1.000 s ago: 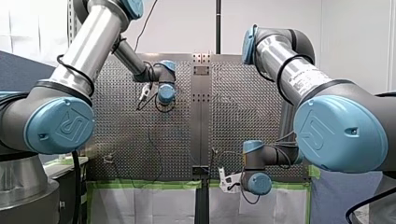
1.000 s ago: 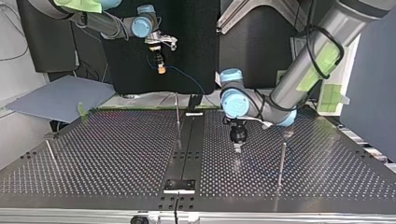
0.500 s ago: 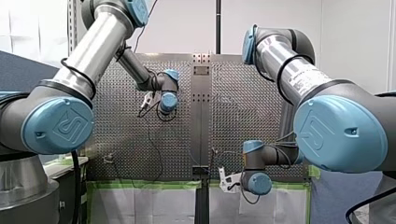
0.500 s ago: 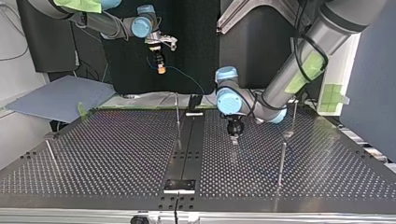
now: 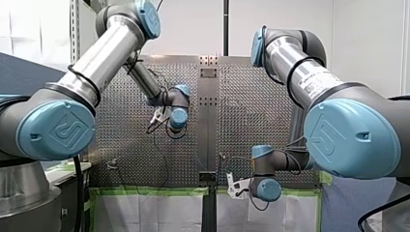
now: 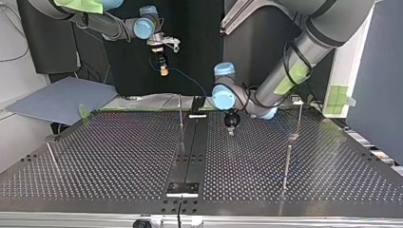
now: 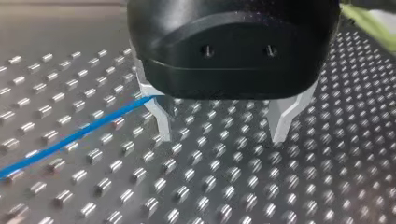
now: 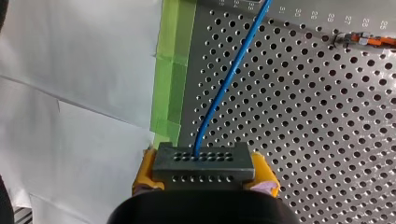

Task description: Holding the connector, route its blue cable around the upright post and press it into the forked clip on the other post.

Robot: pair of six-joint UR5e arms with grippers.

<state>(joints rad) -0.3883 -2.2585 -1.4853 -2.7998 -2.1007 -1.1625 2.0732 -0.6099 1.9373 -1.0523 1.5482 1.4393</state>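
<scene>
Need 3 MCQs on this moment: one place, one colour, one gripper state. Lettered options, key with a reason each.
1. In the top view, my right gripper is: A) raised, near the table's far edge; B) low over the table's middle; C) at its near edge.
2. The pads clamping the connector are: A) blue; B) yellow; C) white.
3. My left gripper is: A) shut on the connector; B) shut on a post; C) open, empty.
Key: 1 A, it hangs high by the far edge; 2 B, yellow shows either side of the connector; 3 C, bare table shows between its spread fingers.
</scene>
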